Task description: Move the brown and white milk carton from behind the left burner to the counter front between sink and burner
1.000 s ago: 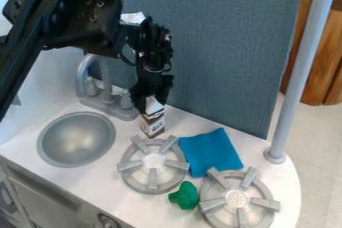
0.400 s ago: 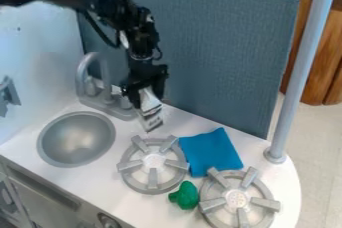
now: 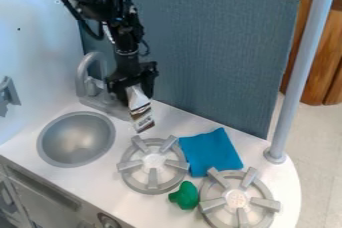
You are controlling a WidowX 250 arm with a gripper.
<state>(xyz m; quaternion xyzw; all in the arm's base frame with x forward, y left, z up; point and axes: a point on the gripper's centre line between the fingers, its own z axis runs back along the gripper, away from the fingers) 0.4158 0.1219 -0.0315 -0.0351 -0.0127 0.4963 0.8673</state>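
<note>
The gripper [image 3: 135, 91] is squeezed shut around the top of a box [image 3: 141, 114]. The box leans, near the tap [image 3: 107, 97], between the sink [image 3: 76, 139] and a burner [image 3: 153, 166]. It might slip out, since it looks pinched only at its top. If it swings too low, its bottom could bump the burner and twist.

Sink [image 3: 76, 139] left of two burners [image 3: 153, 166]
</note>
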